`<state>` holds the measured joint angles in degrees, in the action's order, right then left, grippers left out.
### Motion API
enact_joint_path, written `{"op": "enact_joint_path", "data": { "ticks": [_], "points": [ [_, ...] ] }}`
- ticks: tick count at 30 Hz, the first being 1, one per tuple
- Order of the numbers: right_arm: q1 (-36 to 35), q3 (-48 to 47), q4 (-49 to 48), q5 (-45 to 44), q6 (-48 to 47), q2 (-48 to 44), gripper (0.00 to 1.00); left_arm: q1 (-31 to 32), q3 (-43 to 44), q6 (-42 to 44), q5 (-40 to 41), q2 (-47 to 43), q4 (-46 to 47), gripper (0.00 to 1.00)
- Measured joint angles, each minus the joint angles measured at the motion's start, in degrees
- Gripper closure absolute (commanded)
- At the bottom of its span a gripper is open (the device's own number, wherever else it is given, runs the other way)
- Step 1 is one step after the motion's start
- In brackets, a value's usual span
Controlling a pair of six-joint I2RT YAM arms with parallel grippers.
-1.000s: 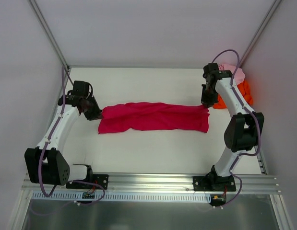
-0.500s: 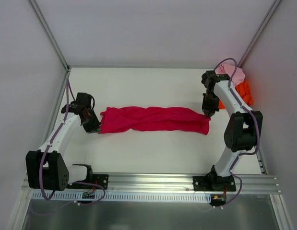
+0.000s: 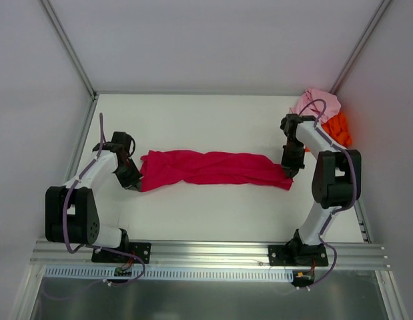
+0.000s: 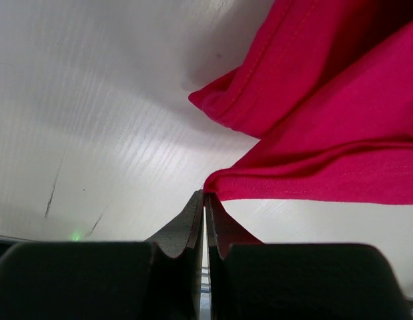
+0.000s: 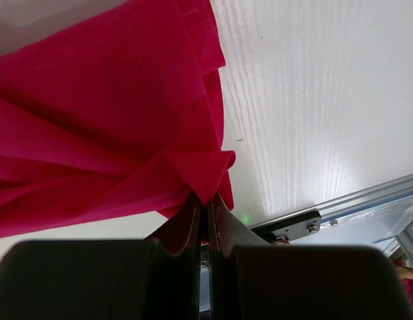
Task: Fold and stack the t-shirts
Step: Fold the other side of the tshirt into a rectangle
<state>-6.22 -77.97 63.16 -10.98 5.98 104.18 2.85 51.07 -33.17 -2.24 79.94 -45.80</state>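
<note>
The crimson-magenta t-shirt (image 3: 213,168) lies stretched left to right across the middle of the table, bunched into long folds. My left gripper (image 3: 134,181) is shut on its left end; in the left wrist view (image 4: 205,197) the hem (image 4: 313,187) runs right from the fingertips. My right gripper (image 3: 288,169) is shut on its right end; in the right wrist view (image 5: 206,200) a peak of cloth (image 5: 126,147) is pinched between the tips. The pale pink t-shirt (image 3: 315,102) and the bright orange t-shirt (image 3: 337,129) lie crumpled at the back right corner.
White walls with metal posts close in the table on the left, back and right. An aluminium rail (image 3: 206,253) carrying both arm bases runs along the near edge. The right arm's base plate shows in the right wrist view (image 5: 289,227).
Both grippers have drawn toward the near edge with the shirt's ends. The shirt has bunched narrower. More of the pink shirt now shows.
</note>
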Motion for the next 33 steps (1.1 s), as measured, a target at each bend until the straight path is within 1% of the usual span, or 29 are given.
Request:
{"op": "enact_joint_path", "data": {
  "ticks": [11, 16, 17, 18, 19, 20, 21, 23, 24, 25, 26, 29, 33],
  "points": [
    [4.0, 0.9, -2.9, -0.6, -0.2, 3.4, 0.99, -1.8, 3.7, 0.1, 3.1, 4.8, 0.1, 1.00],
    [4.5, 0.2, -2.9, -0.6, 0.0, 5.7, 0.99, -3.1, 6.1, 0.2, 3.8, 8.1, 0.6, 1.00],
    [4.5, -0.1, -2.9, -0.5, -0.1, 5.9, 0.95, -3.4, 6.7, 0.2, 3.8, 9.0, 0.7, 1.00],
    [4.5, -0.6, -2.9, -0.5, -0.2, 6.2, 0.79, -3.7, 7.2, 0.3, 3.8, 9.6, 0.9, 0.94],
    [4.5, -1.1, -2.9, -0.3, -0.4, 6.4, 0.49, -3.7, 7.6, 0.6, 3.6, 10.0, 1.2, 0.77],
    [4.5, -1.6, -3.0, -0.2, -0.4, 6.5, 0.39, -3.7, 8.0, 1.2, 3.2, 10.2, 1.6, 0.58],
    [4.5, -2.0, -3.2, -0.2, -1.0, 6.5, 0.27, -3.7, 8.5, 1.2, 2.8, 10.2, 1.8, 0.39],
    [4.5, -2.3, -3.8, -0.2, -1.9, 6.3, 0.18, -3.7, 9.2, 1.8, 2.1, 10.1, 2.5, 0.27],
    [4.5, -2.3, -4.3, -0.2, -2.4, 6.2, 0.11, -3.7, 9.4, 1.8, 1.8, 10.0, 3.2, 0.21],
    [4.5, -2.3, -4.6, -0.1, -2.9, 6.1, 0.09, -3.7, 9.5, 2.1, 1.3, 9.9, 3.7, 0.15],
    [4.5, -2.4, -4.8, 0.1, -3.3, 5.9, 0.09, -3.7, 9.6, 2.3, 1.0, 9.6, 4.2, 0.14],
    [4.2, -3.6, -5.2, 1.5, -4.2, 5.9, 0.08, -3.7, 10.1, 2.4, -0.3, 9.3, 5.2, 0.15],
    [3.3, -4.5, -7.2, 4.2, -4.8, 5.7, 0.14, -3.7, 12.1, 2.4, -3.0, 9.3, 7.4, 0.17]
  ]
}}
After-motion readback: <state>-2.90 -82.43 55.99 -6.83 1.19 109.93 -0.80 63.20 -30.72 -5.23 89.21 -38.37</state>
